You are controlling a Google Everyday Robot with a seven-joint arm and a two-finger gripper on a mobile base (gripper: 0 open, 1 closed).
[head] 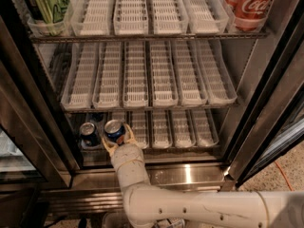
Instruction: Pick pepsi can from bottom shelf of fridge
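Observation:
The fridge [190, 172] stands open in front of me, with a steel base. On its bottom shelf [183, 146], at the left end, my gripper [117, 139] is shut on the pepsi can [115, 130], a blue can with a silver top. The can sits tilted between the pale fingertips [109, 148], at the front edge of the short white trays. A second dark can with a silver top [89, 133] stands just left of it in the leftmost lane. My white arm [190, 208] reaches in from below.
A green can [45, 4] stands at the top left and red Coca-Cola cans [249, 4] at the top right. The middle rack holds long white trays [149, 75]. Dark door frames flank the opening left [28, 127] and right [270, 103].

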